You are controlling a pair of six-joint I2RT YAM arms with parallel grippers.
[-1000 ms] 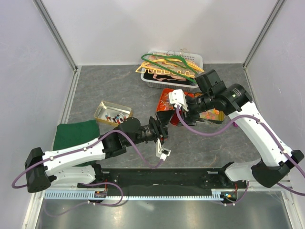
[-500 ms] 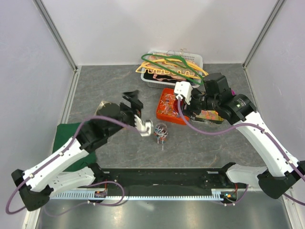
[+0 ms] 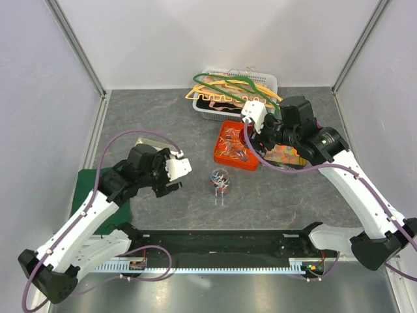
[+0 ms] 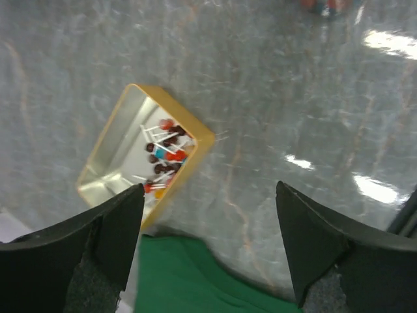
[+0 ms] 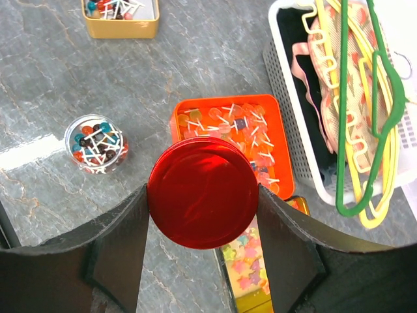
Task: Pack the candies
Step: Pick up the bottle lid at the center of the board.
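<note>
Release! The left claw (image 4: 208, 195) has swung off the jar (image 3: 219, 179), jaws wide apart and empty, gold tin (image 4: 174, 111) of candies (image 4: 166, 154) now just below-left of it. The right claw (image 5: 203, 215) stays clamped on the red lid (image 5: 202, 186), jar left of it, seemingly filled. Capping likely next.

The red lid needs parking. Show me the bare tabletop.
Free: the grey stone tabletop back-left, between the rectangular gold tin and the white plastic basket; also the front-right strip beside the small clear glass jar. Crowded: around the orange square tray by the basket.
</note>
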